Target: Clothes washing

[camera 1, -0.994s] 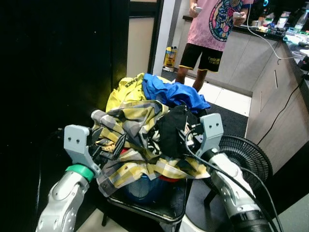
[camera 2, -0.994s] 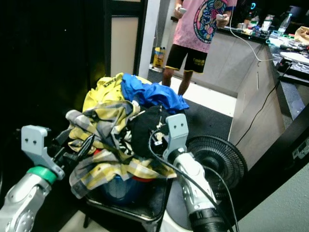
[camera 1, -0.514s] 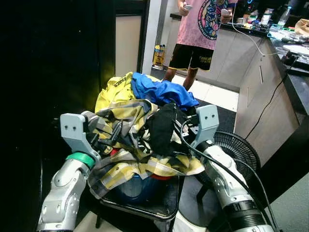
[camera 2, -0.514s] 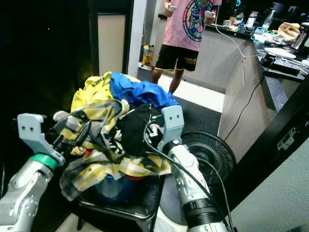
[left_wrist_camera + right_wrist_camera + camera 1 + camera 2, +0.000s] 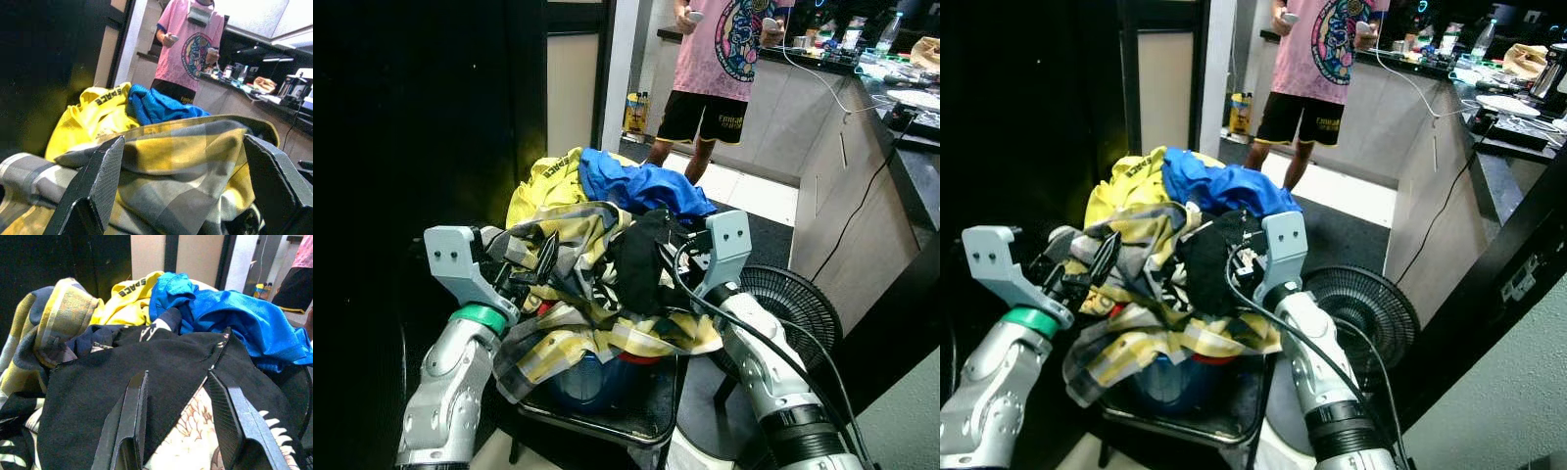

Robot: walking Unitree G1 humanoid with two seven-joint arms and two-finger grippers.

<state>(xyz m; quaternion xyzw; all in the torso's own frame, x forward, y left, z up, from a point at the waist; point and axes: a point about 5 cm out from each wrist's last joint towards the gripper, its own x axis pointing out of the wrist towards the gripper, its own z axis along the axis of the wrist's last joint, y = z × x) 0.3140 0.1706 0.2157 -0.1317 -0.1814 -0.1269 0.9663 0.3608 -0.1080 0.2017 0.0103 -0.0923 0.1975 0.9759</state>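
Left tool slightly farther left, clothes pile seemingly unmoved.

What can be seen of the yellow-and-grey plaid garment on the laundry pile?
The plaid garment is a soft, woven-looking cloth checked in yellow, grey and white. It lies crumpled over the front and left of the laundry pile, its hem drooping past a blue basin beneath. A black garment lies against its right side, with yellow and blue clothes behind. The left end effector straddles a raised fold with open fingers; the right end effector is open over the black cloth.
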